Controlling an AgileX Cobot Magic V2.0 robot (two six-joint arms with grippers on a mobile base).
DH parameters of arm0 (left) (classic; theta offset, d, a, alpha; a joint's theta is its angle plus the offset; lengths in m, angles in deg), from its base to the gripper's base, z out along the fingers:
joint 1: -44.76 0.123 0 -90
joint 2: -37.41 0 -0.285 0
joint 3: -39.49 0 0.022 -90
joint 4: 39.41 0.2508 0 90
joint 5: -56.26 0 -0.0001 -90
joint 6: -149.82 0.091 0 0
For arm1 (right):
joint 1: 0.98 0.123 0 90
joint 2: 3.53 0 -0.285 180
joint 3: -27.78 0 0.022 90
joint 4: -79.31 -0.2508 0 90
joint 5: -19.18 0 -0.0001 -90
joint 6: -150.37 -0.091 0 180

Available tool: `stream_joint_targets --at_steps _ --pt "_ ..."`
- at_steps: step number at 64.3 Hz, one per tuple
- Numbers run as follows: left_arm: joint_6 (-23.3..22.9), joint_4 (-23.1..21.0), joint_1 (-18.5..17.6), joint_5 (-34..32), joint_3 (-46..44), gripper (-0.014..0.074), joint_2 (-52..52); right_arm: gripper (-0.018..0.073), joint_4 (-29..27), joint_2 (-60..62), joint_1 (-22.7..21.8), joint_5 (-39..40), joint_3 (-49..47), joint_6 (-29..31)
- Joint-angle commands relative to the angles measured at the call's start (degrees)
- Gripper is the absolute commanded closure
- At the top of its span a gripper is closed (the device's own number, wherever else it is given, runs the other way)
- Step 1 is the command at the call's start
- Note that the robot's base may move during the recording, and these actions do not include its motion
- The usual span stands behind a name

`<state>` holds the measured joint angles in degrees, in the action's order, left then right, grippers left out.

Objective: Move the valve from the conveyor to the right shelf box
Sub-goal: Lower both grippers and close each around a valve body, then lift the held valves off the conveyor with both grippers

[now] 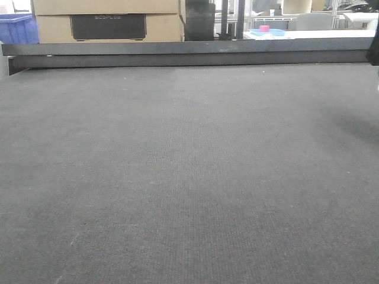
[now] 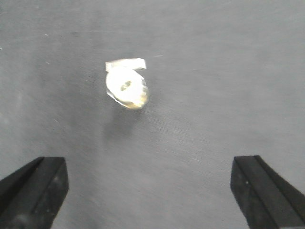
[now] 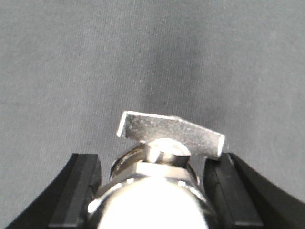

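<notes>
2 valves [image 2: 126, 89] [image 3: 164, 157], 2 grippers [image 2: 150, 191] [image 3: 152, 171], 1 conveyor [image 1: 189, 177].

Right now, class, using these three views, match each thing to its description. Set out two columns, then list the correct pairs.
Things:
1 left gripper
2 right gripper
3 conveyor
4 crate

Descriptions:
A blue
B open, nothing between its fingers
C dark grey
D closed on the valve

Pairs: 1-B, 2-D, 3-C, 4-A
</notes>
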<state>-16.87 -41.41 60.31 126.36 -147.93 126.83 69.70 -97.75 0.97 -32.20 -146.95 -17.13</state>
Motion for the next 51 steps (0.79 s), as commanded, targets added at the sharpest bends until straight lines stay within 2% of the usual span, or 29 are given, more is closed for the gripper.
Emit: stream_joint_targets --at_steps 1,22,35,51 --pt "1.70 -0.26 0.26 -0.13 -3.44 -0.0002 5.21 0.0712 -0.21 2.65 0.03 4.00 1.10 0.53" --pt "3.77 -0.21 0.26 -2.60 -9.41 -0.0002 21.85 0.0712 -0.21 3.36 0.03 2.44 1.10 0.53" --pt "3.77 -0.21 0.26 -5.11 -9.41 -0.0002 26.99 0.0712 -0.21 3.36 0.03 2.44 1.10 0.53" --pt "3.66 -0.46 0.65 -5.05 -9.41 -0.0002 30.60 0.0712 -0.21 3.36 0.03 2.56 1.10 0.53"
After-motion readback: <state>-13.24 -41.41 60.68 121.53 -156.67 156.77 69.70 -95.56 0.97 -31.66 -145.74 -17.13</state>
